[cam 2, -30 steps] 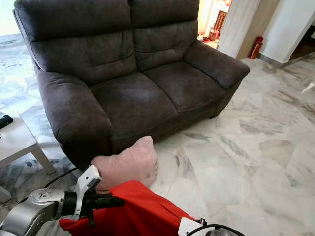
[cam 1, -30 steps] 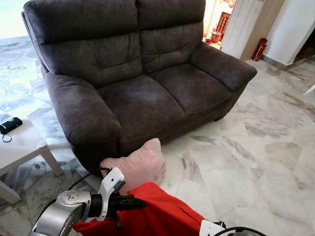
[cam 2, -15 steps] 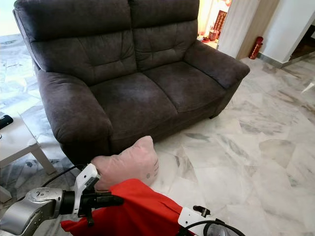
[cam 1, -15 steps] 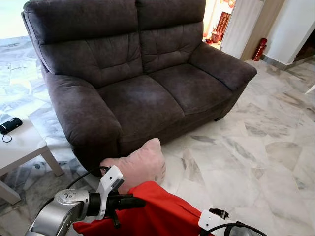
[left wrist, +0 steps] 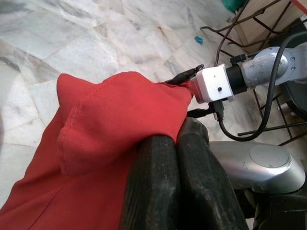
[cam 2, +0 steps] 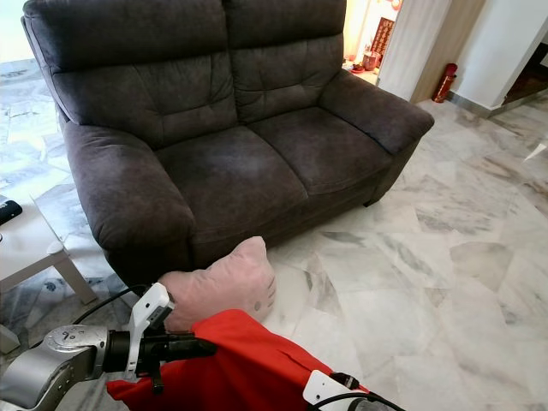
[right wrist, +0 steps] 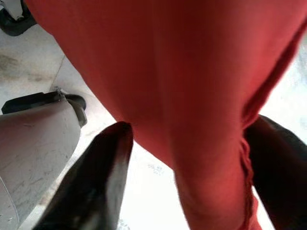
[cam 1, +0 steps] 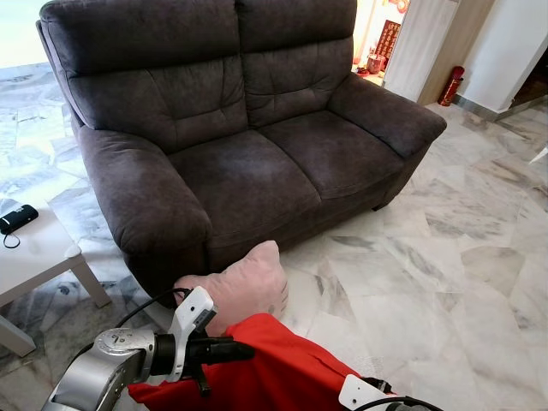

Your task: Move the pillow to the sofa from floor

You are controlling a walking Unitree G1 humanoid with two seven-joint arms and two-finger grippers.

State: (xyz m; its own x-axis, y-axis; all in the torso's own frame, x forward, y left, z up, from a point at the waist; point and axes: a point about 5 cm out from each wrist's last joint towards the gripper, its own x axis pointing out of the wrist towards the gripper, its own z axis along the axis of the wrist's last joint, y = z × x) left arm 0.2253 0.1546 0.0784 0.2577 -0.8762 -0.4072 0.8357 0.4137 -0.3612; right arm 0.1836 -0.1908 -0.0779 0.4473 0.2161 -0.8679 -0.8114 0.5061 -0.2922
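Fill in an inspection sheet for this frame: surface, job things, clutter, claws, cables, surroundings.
Surface: marble floor; dark sofa, seats bare.
Job things: red cloth held up between both arms; pink pillow on the floor against the sofa front.
Clutter: black device on white side table.
Claws: left claw shut on the red cloth's edge; right claw open around the red fabric.
Cables: black cable looping by the left wrist.
Surroundings: red extinguisher by the doorway.
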